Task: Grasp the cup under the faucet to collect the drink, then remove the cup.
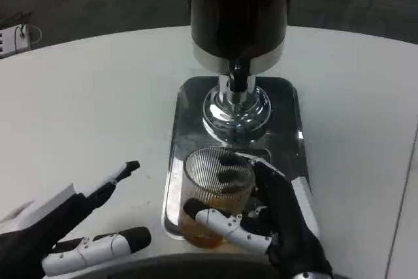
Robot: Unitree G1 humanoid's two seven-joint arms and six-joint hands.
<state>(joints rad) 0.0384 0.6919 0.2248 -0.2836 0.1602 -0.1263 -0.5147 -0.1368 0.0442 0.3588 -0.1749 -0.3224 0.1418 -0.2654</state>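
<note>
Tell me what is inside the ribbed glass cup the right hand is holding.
The cup holds a shallow layer of amber drink at its bottom. The right hand wraps its lower wall, so fingers cover part of the liquid and its exact level cannot be read.

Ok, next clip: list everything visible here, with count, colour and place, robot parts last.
table: one, white, round-edged, under everything.
drink dispenser: one, dark body with chrome base, top centre, on the tray.
faucet: one, black and chrome, at the dispenser's front.
tray: one, shiny metal, centre.
cup: one, clear ribbed glass with amber drink at the bottom, held above the tray's near end.
small object: one, whitish, far left edge; too blurred to identify.
left hand: fingers spread, holding nothing, lower left.
right hand: grips the cup.
</note>
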